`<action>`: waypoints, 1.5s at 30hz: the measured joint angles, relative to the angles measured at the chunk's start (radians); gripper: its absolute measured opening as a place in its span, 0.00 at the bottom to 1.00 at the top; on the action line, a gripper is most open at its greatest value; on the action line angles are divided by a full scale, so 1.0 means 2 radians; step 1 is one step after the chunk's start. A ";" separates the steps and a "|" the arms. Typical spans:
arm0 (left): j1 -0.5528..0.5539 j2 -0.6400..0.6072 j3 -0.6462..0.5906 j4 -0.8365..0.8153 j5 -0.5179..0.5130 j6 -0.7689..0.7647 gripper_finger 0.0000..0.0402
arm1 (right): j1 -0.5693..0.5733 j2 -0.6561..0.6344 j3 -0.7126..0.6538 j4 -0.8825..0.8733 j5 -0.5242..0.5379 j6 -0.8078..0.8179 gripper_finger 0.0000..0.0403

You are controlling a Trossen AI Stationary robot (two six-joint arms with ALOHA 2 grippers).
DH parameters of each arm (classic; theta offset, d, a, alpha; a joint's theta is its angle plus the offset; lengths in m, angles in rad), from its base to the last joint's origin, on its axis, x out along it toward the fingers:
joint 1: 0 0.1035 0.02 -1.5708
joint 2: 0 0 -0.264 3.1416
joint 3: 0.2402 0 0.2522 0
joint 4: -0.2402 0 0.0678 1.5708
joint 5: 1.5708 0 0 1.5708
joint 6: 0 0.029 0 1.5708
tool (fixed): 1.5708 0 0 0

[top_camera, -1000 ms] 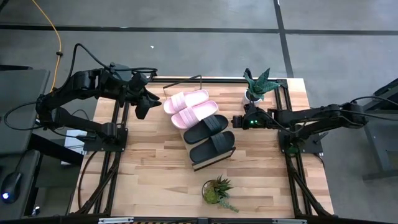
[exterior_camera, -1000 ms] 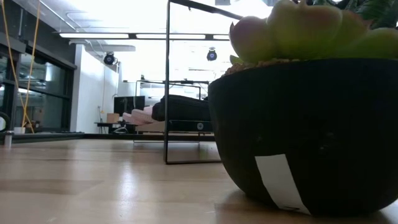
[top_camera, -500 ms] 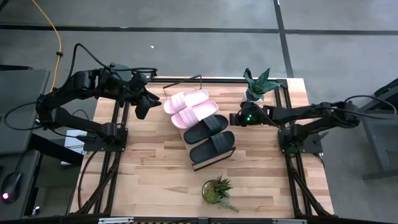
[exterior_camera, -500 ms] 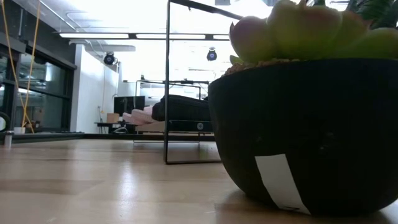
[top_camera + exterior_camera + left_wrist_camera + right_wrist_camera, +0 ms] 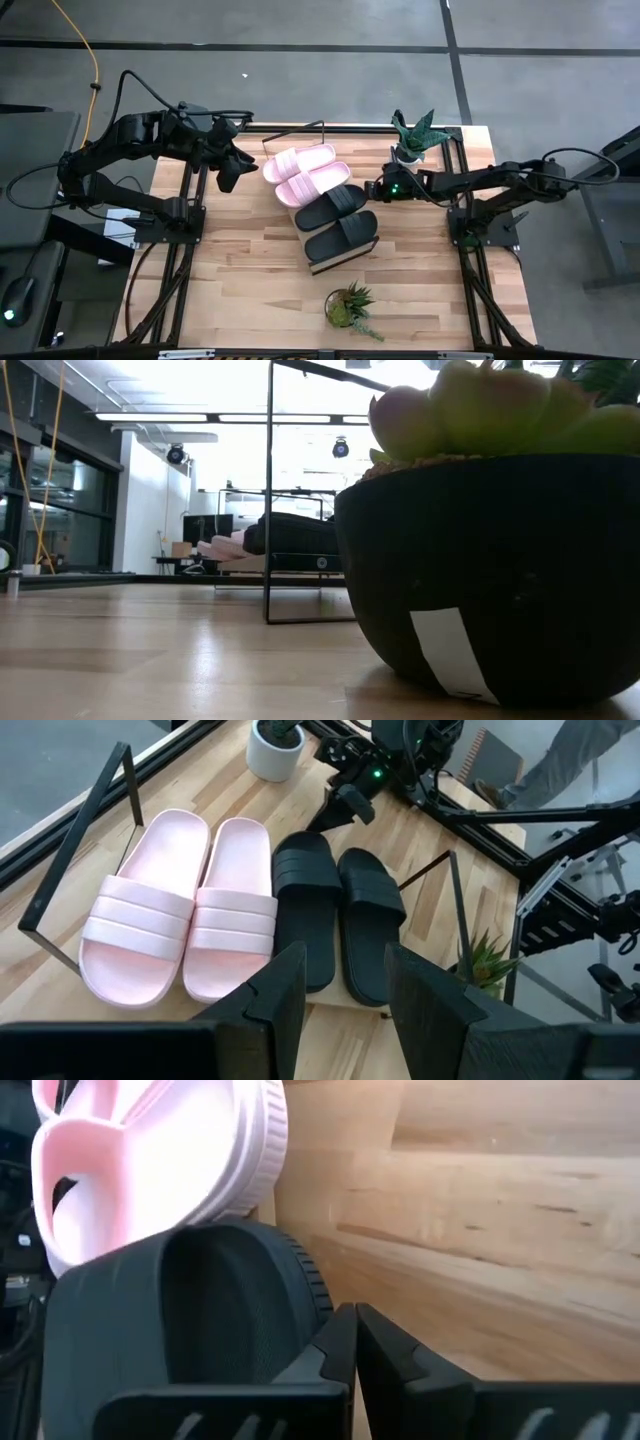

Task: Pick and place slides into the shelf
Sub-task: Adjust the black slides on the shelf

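1. Resting on the shelf (image 5: 322, 262), near the middle of the table (image 5: 240, 280), all four slides are seen: the pink pair (image 5: 305, 171) toward the far edge and the black pair (image 5: 338, 222) toward the near edge, laid side by side and touching. Nothing is left loose on the table, so the placing is judged to be finished or very nearly so.

2. The right arm has been shifted over the last second: its gripper (image 5: 378, 190) has been lowered a little and brought toward the slides and now lies just beside the toe end of the black slide next to the pink pair. The slides themselves have not been moved. In the right wrist view the fingers (image 5: 345, 1350) are seen closed together with nothing between them, and the black slide (image 5: 190, 1310) fills the space right ahead, the pink one (image 5: 150, 1160) beyond it.

3. This is judged to be a last nudge, not a fresh pick.

4. The left arm has not been moved; its gripper (image 5: 228, 172) is held over the table's far-left part, beside the pink pair. Its fingers (image 5: 283, 988) are seen parted and empty.

5. Two potted plants (image 5: 412, 135) are left untouched, one at the far-right corner, one at the near edge.
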 joint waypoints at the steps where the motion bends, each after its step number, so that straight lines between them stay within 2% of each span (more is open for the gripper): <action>1: 0.000 0.000 0.000 0.000 0.000 0.000 0.32 | 0.000 0.000 0.000 0.000 -0.007 0.000 0.00; 20: 0.000 0.000 0.000 0.000 0.000 0.004 0.32 | 0.002 0.000 0.000 0.014 -0.072 -0.021 0.00; 30: 0.000 0.000 0.000 0.000 0.000 0.004 0.32 | 0.015 0.000 0.000 -0.059 -0.041 -0.006 0.00; 45: 0.000 0.000 0.000 0.000 0.000 0.008 0.31 | 0.079 0.000 0.000 -0.060 -0.032 0.022 0.00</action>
